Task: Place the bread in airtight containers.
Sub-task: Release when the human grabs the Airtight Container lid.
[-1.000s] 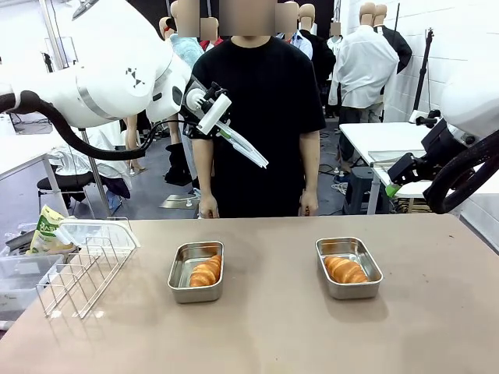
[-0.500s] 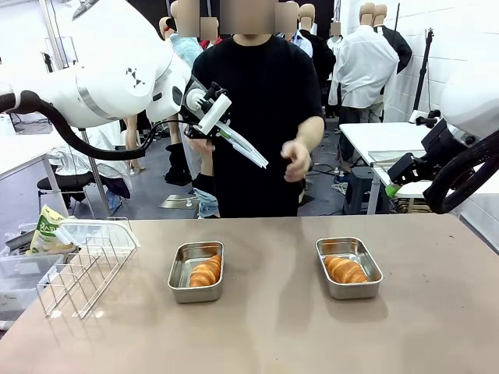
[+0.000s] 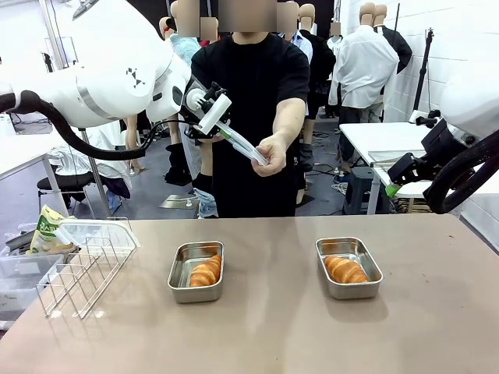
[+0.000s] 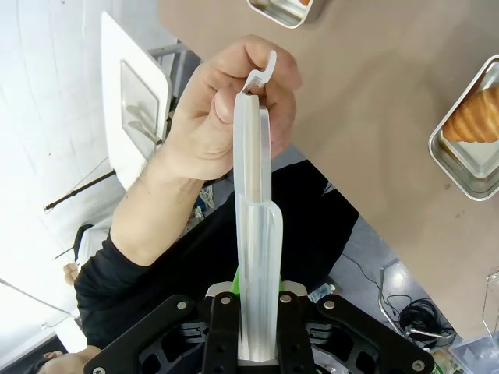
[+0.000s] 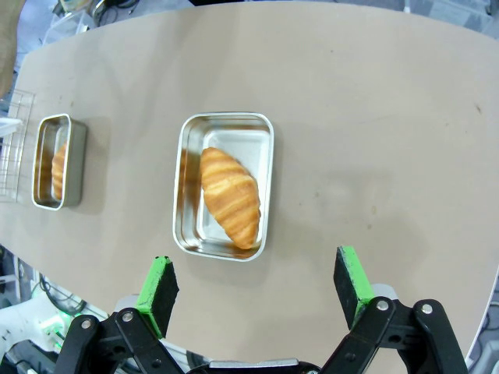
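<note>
Front view, left gripper (image 3: 221,127) pinching lid (image 3: 243,146) slanting down toward hand (image 3: 273,148), right gripper (image 5: 253,274) spread.

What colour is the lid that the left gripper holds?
The lid is translucent white. It shows best in the left wrist view.

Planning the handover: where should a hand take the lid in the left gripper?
The free far end, pinched across its flat faces from the person's side: the left gripper clamps the near edge, so the thin lid juts out toward the person's hand.
</note>
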Controlling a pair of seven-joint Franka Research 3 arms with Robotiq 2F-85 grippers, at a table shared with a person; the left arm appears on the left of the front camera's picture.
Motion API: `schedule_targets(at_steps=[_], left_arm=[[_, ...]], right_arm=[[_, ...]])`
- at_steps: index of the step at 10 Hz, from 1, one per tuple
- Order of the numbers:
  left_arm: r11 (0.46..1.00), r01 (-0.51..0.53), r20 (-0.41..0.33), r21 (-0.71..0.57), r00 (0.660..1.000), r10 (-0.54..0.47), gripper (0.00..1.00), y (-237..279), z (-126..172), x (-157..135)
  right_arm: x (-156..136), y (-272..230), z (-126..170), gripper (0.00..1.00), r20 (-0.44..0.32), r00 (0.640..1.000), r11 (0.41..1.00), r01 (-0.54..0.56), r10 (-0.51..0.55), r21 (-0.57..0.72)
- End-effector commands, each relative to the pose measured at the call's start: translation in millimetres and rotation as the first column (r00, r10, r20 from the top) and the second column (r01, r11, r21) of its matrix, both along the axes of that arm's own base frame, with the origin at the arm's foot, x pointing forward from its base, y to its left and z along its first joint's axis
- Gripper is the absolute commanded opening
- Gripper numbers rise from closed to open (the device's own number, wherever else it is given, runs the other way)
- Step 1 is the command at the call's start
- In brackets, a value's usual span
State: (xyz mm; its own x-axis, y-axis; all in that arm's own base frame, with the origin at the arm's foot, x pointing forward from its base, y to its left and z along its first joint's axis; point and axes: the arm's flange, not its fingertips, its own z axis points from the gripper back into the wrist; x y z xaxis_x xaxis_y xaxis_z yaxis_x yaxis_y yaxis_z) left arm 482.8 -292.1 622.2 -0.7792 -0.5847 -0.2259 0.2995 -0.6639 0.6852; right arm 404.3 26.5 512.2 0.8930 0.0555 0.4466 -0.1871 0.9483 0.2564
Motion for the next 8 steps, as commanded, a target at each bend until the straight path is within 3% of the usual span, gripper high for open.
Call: schedule_targets(at_steps=[1, 8], left_arm=[[1.0, -0.013, 0.006, 0.004, 1.0, 0.013, 0.0, -0.1, 3.8, -0.5], [1.0, -0.013, 0.006, 0.004, 1.0, 0.013, 0.0, -0.1, 3.8, -0.5]], right_arm=[[0.5, 0.5, -0.8, 1.0, 0.0, 1.0, 1.0, 0.0, 0.0, 0.002], [0.5, 0.5, -0.8, 1.0, 0.0, 1.0, 1.0, 0.0, 0.0, 0.002]])
